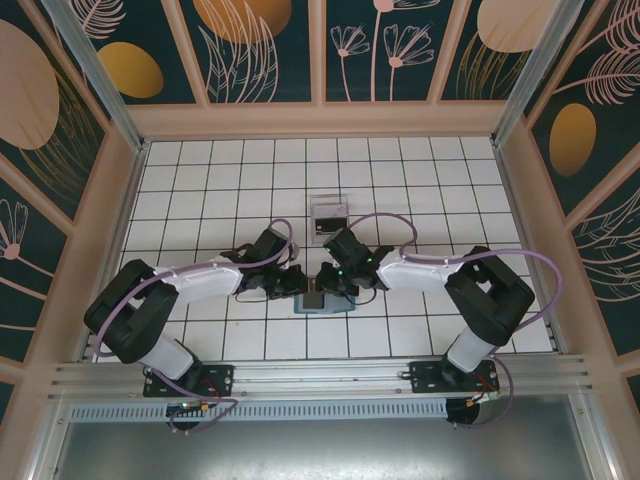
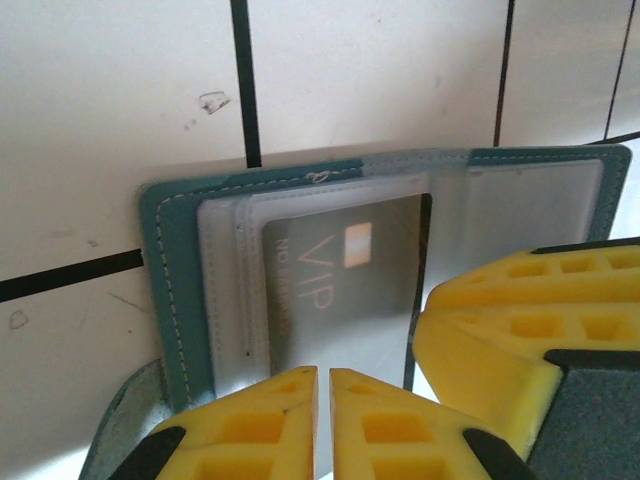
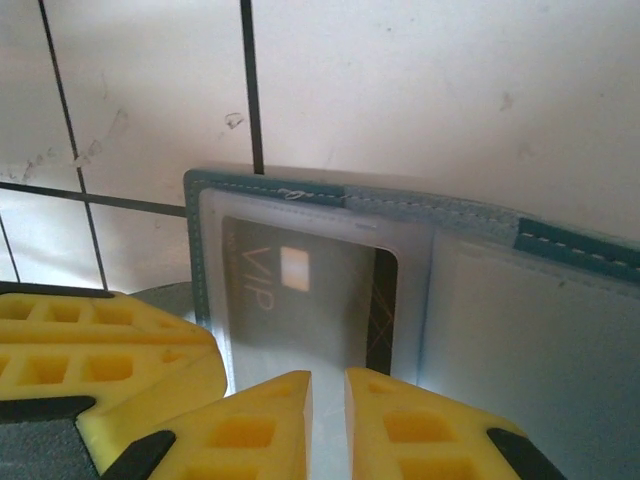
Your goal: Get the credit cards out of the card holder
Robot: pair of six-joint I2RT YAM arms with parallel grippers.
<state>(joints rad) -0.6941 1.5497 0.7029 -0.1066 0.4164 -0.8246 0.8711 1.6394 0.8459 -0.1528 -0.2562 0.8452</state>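
The left gripper (image 2: 323, 376) and right gripper (image 3: 328, 380) are seen nearly closed, tips on the holder (image 2: 168, 262), laid open on the table (image 1: 200, 190); a grip cannot be made out. A card (image 2: 340, 295) is veiled by its sleeve (image 2: 228, 300).

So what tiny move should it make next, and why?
Probably the left gripper should close on the near edge of the grey VIP card and ease it out, while the right gripper steadies the teal card holder. The card lies behind the clear sleeve, and both grippers' fingers sit nearly together at the holder's near edge.
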